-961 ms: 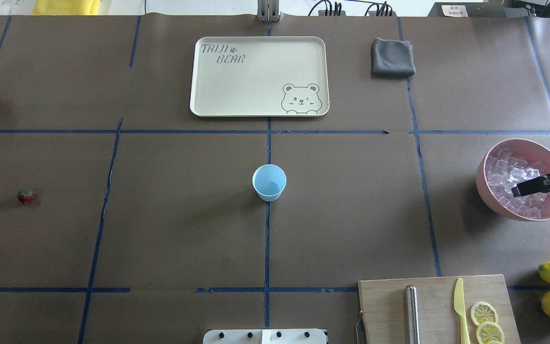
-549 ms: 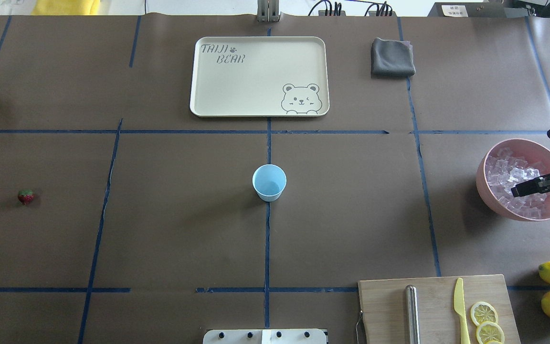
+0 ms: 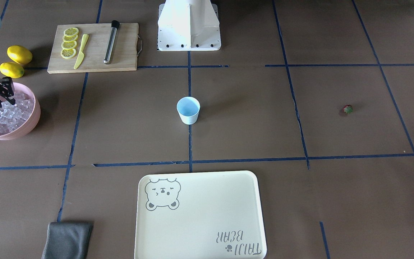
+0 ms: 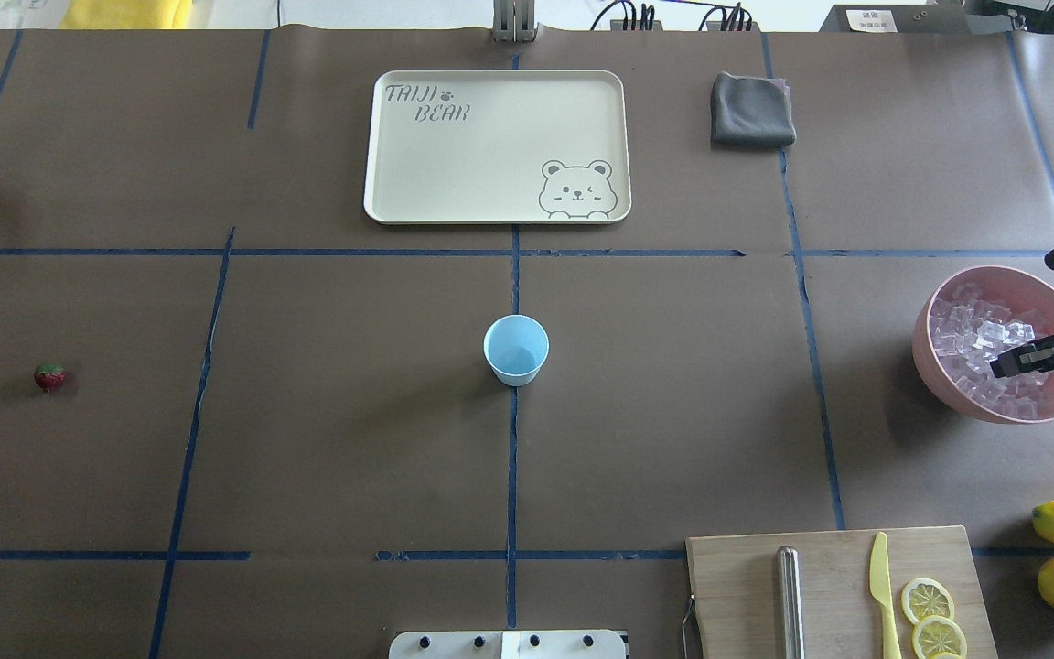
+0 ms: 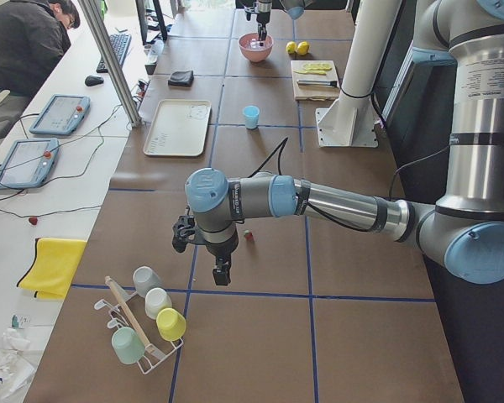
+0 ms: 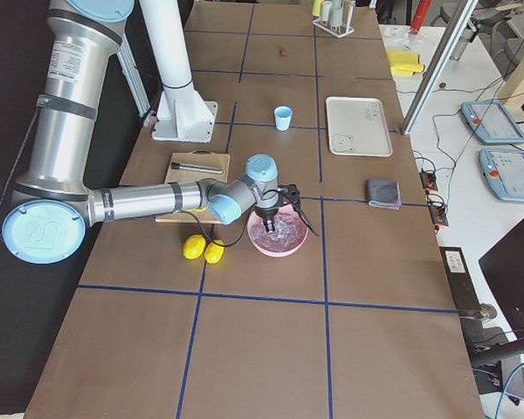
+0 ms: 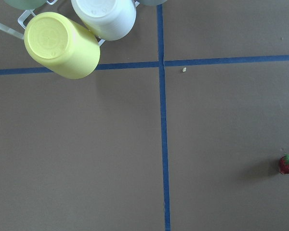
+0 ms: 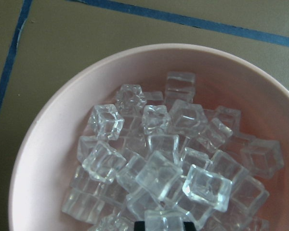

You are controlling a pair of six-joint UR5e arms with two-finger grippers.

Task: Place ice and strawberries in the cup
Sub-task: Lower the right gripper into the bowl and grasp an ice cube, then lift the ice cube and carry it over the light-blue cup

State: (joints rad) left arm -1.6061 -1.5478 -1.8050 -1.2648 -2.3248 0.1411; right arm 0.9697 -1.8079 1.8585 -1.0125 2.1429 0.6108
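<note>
- Two containers matter in the front-facing view. The pink bowl [image 3: 33, 117] at the picture's left edge is heaped with ice [image 3: 5, 115], and the cup [image 3: 188, 109] at mid-table looks empty. My right pincer [image 3: 4, 101] hangs right over the ice, about half open.
- Overhead, the strawberry [image 4: 49, 376] lies alone on the bare table, well apart from the cup.
- In the left side view, my left pincer [image 5: 222, 275] hovers near the berry, beside a rack of upturned cups [image 5: 147, 323]. I cannot judge its gap.
- In the right wrist view, the cubes lie jumbled and glassy, and are probably slippery. I would pick one cube sitting proud on top, straddle its flat faces, come down plumb, close gently and lift straight.
- In the left wrist view, the berry sits at the right edge, off-centre, so I would need to centre over it before going down.
</note>
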